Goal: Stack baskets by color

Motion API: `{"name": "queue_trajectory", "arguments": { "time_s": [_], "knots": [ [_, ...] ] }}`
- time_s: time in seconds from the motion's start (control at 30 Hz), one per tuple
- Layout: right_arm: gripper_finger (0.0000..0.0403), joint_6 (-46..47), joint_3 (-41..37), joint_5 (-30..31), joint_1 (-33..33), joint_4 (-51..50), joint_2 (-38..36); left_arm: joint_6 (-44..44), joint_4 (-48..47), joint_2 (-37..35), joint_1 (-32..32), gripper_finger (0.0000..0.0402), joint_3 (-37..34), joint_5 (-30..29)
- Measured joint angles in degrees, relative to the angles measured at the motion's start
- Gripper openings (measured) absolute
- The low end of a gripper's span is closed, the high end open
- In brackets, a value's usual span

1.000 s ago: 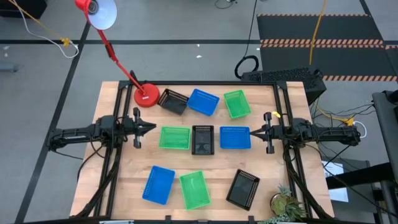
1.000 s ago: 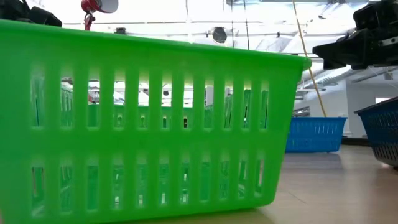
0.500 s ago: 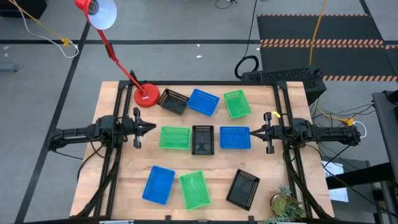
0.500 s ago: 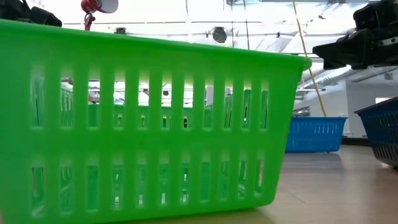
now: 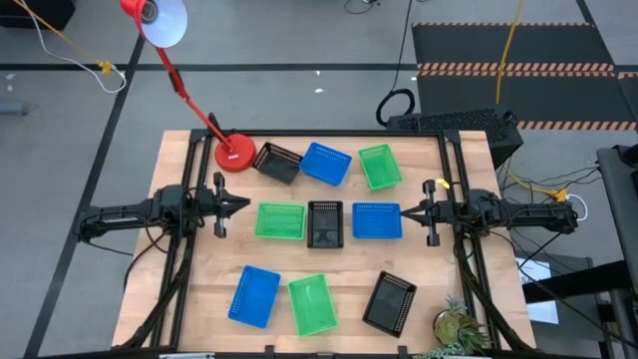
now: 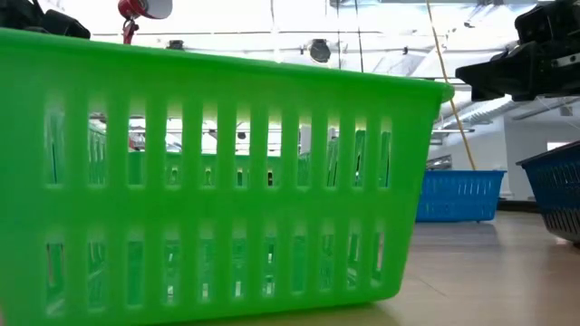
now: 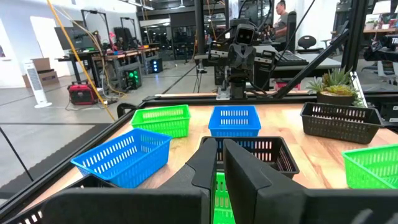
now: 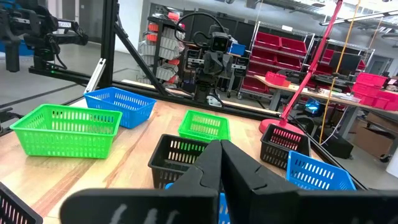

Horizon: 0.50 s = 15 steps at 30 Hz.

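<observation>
From the high view you've got all nine baskets lying separate on the table (image 5: 199,289), every one empty, nothing nested. Using the middle black basket (image 5: 325,222) as your landmark: a green basket (image 5: 280,220) sits just left of it, a blue basket (image 5: 377,220) just right. Beyond it are a black one (image 5: 278,162), a blue one (image 5: 326,164) and a green one (image 5: 379,166); nearer the front edge are blue (image 5: 253,295), green (image 5: 312,304) and black (image 5: 389,301). The left gripper (image 5: 242,206) hovers left of that middle row, jaws pinched nearly together on nothing; the right gripper (image 5: 407,212) sits right of it, closed, empty too. In the low view the front green basket (image 6: 208,190) fills most of the frame, still empty.
</observation>
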Motion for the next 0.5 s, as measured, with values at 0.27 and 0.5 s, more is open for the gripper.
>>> {"name": "queue_trajectory", "arguments": {
  "time_s": [0.27, 0.5],
  "knots": [
    [0.0, 0.7, 0.0, 0.0, 0.0, 0.0, 0.0, 0.0, 0.0, 0.0, 0.0, 0.0033, 0.0, 0.0],
    [0.0, 6.1, 0.0, 0.0, 0.0, 0.0, 0.0, 0.0, 0.0, 0.0, 0.0, 0.0033, 0.0, 0.0]
  ]
}}
